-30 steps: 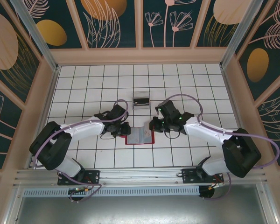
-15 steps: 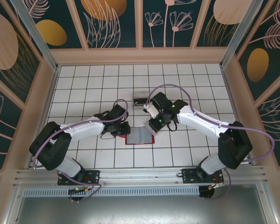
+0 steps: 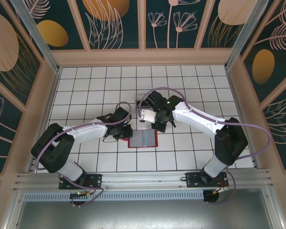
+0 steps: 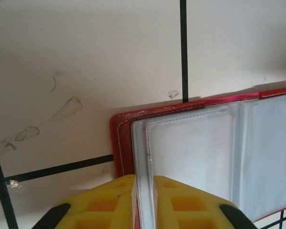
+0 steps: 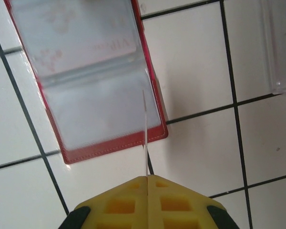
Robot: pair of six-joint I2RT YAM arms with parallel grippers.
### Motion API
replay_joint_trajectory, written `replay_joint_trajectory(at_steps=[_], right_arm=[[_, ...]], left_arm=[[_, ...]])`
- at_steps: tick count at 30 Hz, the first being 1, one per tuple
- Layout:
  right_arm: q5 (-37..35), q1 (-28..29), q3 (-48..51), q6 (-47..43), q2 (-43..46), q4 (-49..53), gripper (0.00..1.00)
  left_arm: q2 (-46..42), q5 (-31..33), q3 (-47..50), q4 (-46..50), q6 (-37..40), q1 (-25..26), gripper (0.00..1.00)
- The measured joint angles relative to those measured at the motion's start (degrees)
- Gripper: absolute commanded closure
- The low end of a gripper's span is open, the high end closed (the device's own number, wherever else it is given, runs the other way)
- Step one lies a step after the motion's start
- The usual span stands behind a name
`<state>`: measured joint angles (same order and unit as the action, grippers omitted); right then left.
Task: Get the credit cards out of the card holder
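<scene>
**A thin grip on a thin card**

The holder (image 3: 143, 139) lies open on the table (image 3: 86, 90), near the middle. The left gripper (image 3: 125, 132) is at its nine o'clock edge. In the wrist view that gripper (image 4: 144, 183) is pinched on a clear pocket leaf (image 4: 143, 157) of the holder (image 4: 205, 143), just inside the red border.

The right gripper (image 3: 151, 122) hangs at the holder's one o'clock corner. Its jaws (image 5: 147, 179) are closed on a card (image 5: 145, 129) seen edge-on, a pale sliver above the holder (image 5: 90, 71). The card looks free of the pockets.

What worries me:

- **Slipping card.** It seems to be held only by one end. Any quick swing could twist it or let it slide out.
- **The box.** The clear box (image 3: 144, 101) sits at twelve o'clock from the holder, close to the right arm. The card's loose end could catch the box wall (image 5: 279, 43) on a careless move.
- **A weak anchor.** The left grip is on a floppy leaf, not the cover. A tug may lift or drag the holder, or strain the plastic.
- **More cards.** Faint print shows through one pocket, so I'd guess another card remains.
</scene>
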<state>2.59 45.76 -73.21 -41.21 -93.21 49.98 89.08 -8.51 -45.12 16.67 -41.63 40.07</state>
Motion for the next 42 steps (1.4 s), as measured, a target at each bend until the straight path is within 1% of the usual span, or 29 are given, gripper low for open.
replay_joint_trajectory(at_steps=[8, 11, 22, 28, 34, 42], right_arm=[[-1.5, -1.3, -6.3, -6.2, -4.2, 1.5, 1.00], [-1.7, -2.3, -10.2, -8.0, -6.5, 1.8, 1.00], [-3.3, -5.5, -31.8, -14.6, -18.8, 6.6, 1.00], [-4.3, -6.7, -40.4, -18.6, -23.7, 9.3, 1.00], [-4.5, -7.2, -46.0, -21.2, -28.3, 10.6, 1.00], [-4.5, -7.4, -51.1, -23.2, -33.5, 11.1, 1.00]], left_arm=[[-2.6, 0.0, 3.3, -0.6, -0.3, 0.0, 0.82], [-4.2, 0.0, 4.5, -0.6, -0.7, 0.0, 0.81], [-8.1, 0.2, 7.1, -0.7, -2.4, 0.0, 0.81], [-9.5, 0.5, 7.6, -0.9, -3.1, 0.0, 0.81], [-9.5, 1.3, 7.6, -0.8, -3.6, 0.0, 0.81], [-9.5, 1.4, 7.6, -1.0, -4.1, 0.0, 0.81]])
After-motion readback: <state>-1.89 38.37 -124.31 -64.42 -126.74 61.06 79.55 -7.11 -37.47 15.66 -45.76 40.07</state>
